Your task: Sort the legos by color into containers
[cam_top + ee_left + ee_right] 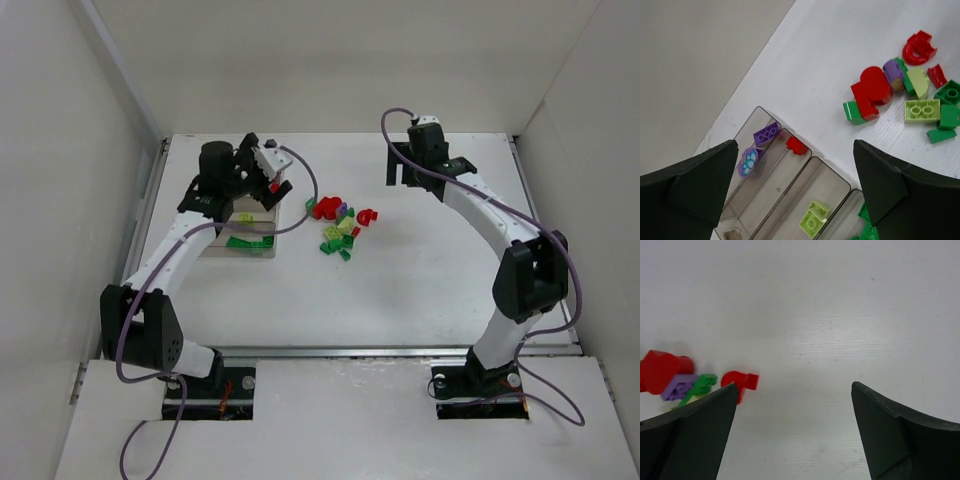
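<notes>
White table, open left hand above tray, loose legos rightward

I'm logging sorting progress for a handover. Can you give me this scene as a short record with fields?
tray: four compartments, one colour each
contents: purple bricks, red brick, lime brick, dark green bricks
loose pile: mixed red, purple, lime, green, on table
left gripper: fingers open, above tray
right gripper: fingers open, above table beside pile
</notes>
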`<state>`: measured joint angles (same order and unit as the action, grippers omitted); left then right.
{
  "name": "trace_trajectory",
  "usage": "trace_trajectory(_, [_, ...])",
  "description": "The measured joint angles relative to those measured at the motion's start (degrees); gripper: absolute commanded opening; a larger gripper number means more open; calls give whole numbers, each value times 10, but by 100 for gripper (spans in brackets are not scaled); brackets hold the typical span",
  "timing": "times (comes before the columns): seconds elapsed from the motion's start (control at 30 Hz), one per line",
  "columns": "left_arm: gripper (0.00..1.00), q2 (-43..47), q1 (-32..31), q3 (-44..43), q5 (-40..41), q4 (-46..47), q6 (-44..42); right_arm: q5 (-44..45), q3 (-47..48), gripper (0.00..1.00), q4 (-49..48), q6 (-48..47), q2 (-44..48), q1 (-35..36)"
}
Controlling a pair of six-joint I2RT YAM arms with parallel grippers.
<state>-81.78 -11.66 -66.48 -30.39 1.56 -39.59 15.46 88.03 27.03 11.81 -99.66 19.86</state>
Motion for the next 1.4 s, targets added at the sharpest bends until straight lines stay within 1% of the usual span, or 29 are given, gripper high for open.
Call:
trace_trajectory(0.1, [100, 7, -21, 40, 27, 26, -24, 54, -23, 100, -1, -2, -7, 5])
trace_trajectory(0.17, [100, 5, -29, 66, 72, 37, -37, 89, -43, 100, -5, -15, -7, 16])
trace_trajectory(0.27, [100, 2, -30, 93, 149, 70, -33, 85, -51, 100, -8, -35, -11, 30])
trace_trajectory(0.3, [100, 2, -30, 99, 173, 89, -24, 77, -51, 98, -11, -37, -14, 34])
trace_trajectory(0.33, [100, 2, -30, 103, 200, 111, -10, 56, -50, 94, -16, -40, -18, 36])
trace_trajectory(0.37, [100, 2, -30, 106, 223, 130, 7, 37, -47, 87, -19, -40, -25, 38])
trace_trajectory(0.4, [100, 2, -29, 107, 240, 143, 21, 18, -43, 71, -19, -38, -33, 38])
trace_trajectory(0.47, [100, 5, -28, 114, 266, 171, 48, -24, -30, 58, -19, -28, -59, 38])
trace_trajectory(0.5, [100, 8, -29, 118, 273, 177, 57, -42, -22, 56, -19, -19, -74, 38])
trace_trajectory(0.67, [100, 20, -29, 147, 287, 194, 83, -114, -10, 59, -16, 18, -140, 38])
trace_trajectory(0.93, [100, 20, -29, 158, 289, 197, 99, -159, 23, 59, -7, 34, -182, 38])
trace_trajectory(1.07, [100, 20, -29, 162, 288, 197, 106, -166, 34, 50, -9, 34, -194, 38])
trace_trajectory(1.1, [100, 20, -29, 162, 287, 197, 107, -166, 36, 45, -9, 34, -199, 38])
trace_trajectory(1.17, [100, 20, -29, 162, 287, 197, 108, -166, 41, 40, -7, 34, -209, 38])
trace_trajectory(1.23, [100, 20, -29, 162, 287, 198, 110, -166, 45, 37, -5, 34, -217, 38])
trace_trajectory(1.3, [100, 20, -29, 162, 287, 198, 111, -166, 48, 36, -4, 34, -222, 38])
trace_trajectory(1.4, [100, 20, -29, 162, 287, 198, 112, -166, 51, 25, -4, 33, -223, 38])
